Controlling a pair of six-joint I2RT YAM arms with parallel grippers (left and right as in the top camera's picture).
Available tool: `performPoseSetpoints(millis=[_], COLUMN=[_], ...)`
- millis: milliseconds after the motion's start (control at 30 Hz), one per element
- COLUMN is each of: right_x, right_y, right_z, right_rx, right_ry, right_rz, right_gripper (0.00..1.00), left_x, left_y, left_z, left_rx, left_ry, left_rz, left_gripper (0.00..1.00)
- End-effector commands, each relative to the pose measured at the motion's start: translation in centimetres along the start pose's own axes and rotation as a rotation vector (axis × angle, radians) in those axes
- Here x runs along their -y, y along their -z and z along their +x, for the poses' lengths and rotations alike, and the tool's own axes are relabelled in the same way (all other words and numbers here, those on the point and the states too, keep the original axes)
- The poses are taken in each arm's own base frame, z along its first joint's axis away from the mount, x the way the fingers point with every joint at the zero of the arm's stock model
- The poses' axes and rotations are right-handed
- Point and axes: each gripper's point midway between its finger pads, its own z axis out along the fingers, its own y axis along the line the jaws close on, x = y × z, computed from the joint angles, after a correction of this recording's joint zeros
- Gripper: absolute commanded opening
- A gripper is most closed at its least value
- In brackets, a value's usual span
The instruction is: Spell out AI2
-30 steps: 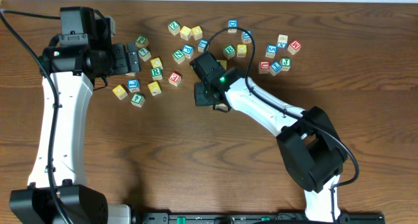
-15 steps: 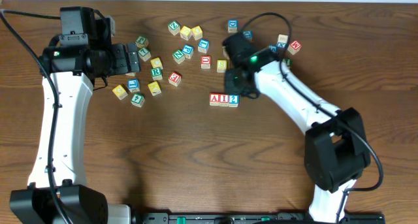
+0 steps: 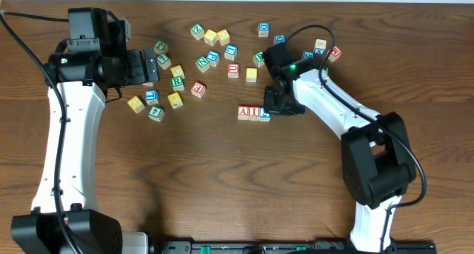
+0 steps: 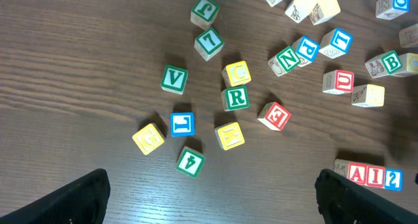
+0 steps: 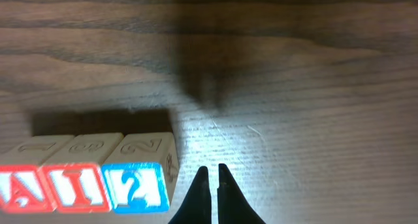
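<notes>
The three task cubes stand in one straight row near the centre of the tabletop [image 3: 185,180], on the near side of the scattered spare cubes. In the overhead view the row reads left to right: A cube [image 3: 243,112], I cube [image 3: 254,112], 2 cube [image 3: 264,114]. Each cube touches its neighbour, with no visible gap. The A and I are red; the 2 is blue.

The right fingers [image 5: 199,191] are pressed together with only a hairline slit between them and hold nothing. They point down at bare tabletop just beside the right face of the 2 cube. Contact with that cube cannot be determined.

The left fingers [image 4: 72,198] are spread wide apart and hold nothing. They hang at the far left, well apart from the row, above a cluster of spare cubes that includes a green R cube [image 4: 236,98] and a green V cube [image 4: 174,79].

Further spare cubes lie scattered on the far side of the row.
</notes>
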Motion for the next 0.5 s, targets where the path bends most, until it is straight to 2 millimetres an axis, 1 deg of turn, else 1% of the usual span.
performPoseSetpoints(millis=[0,467], right_x=[-0.3,-1.8], right_y=[-1.3,-1.8], right_z=[0.6,-0.3], right_rx=[-0.025,0.007], right_ry=[0.021,0.046], right_rz=[0.002,-0.054], right_gripper=[0.01,0.01], left_x=[-0.1,-0.1], left_y=[-0.1,-0.1], left_z=[0.1,0.1], left_rx=[-0.003,-0.003], left_ry=[-0.001,-0.001], left_rz=[-0.003,-0.003], left_gripper=[0.99,0.99])
